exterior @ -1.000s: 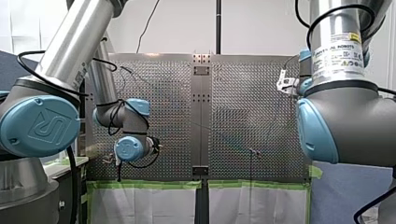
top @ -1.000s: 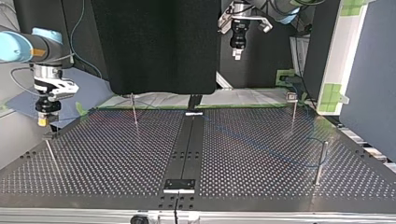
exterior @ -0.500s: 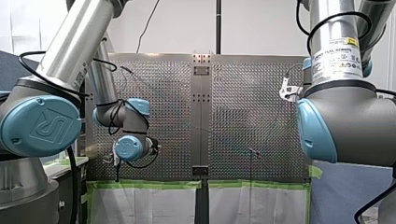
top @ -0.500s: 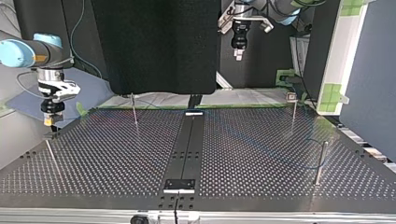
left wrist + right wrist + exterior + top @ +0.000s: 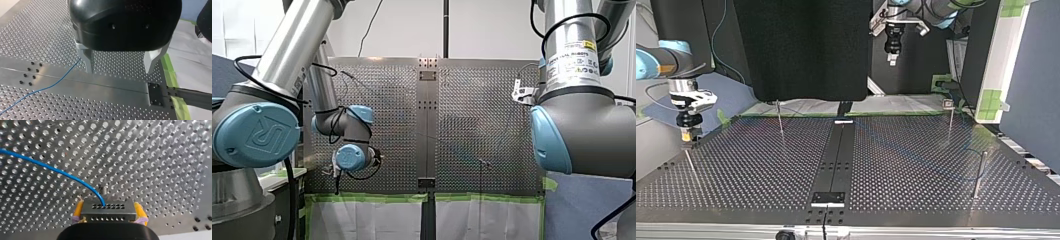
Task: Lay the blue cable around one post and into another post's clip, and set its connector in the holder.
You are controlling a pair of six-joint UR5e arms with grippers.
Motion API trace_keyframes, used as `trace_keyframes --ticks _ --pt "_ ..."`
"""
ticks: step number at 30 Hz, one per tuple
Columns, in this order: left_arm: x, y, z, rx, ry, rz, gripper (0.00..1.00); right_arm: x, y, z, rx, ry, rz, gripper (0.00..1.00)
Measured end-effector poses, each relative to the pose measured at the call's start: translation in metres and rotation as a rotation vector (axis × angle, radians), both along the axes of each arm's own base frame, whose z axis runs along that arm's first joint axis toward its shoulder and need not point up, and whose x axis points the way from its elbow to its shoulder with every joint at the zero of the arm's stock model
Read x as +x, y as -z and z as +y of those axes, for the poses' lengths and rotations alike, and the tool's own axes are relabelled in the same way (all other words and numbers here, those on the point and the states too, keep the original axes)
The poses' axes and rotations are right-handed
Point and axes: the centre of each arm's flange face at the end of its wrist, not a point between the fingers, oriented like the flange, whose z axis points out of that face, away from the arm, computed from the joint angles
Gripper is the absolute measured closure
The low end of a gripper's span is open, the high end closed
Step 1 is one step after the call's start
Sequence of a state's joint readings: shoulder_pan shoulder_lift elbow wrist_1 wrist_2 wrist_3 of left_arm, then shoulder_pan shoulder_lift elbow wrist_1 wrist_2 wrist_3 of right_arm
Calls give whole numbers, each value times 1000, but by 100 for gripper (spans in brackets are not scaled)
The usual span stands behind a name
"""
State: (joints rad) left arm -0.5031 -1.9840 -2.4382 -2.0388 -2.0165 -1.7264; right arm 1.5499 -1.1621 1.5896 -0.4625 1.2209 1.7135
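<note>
my right claw (image 5: 108,207) grips the two ends of the metal connector (image 5: 107,213) with its yellow pads. it holds the block level and well above the perforated desk (image 5: 162,157), with the top of a tall metal post (image 5: 103,188) right ahead of it. that square hold looks meant for setting the block down into the holder, which i take to be at that post, though i cannot be sure. the blue cable (image 5: 57,171) leaves the connector's upper row of holes and arcs away over the desk, seemingly loose enough not to tug the block. my left claw (image 5: 119,68) hangs high with its metal fingers wide apart and nothing in them, the cable lying on the desk beside one finger. it is probably staying clear. in the top view the right claw is at the desk's far left, well apart from the stout post (image 5: 978,175) at the near right.
</note>
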Motion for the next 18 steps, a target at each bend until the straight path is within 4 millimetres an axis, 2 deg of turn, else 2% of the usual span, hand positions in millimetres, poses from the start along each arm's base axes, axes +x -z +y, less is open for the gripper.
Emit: trace_keyframes --ticks 9,18 --pt "2 1 3 10 -11 15 2 -10 2 -1 30 -20 16 100" --pt "4 1 5 14 -18 21 2 -18 5 -15 38 -33 22 100"
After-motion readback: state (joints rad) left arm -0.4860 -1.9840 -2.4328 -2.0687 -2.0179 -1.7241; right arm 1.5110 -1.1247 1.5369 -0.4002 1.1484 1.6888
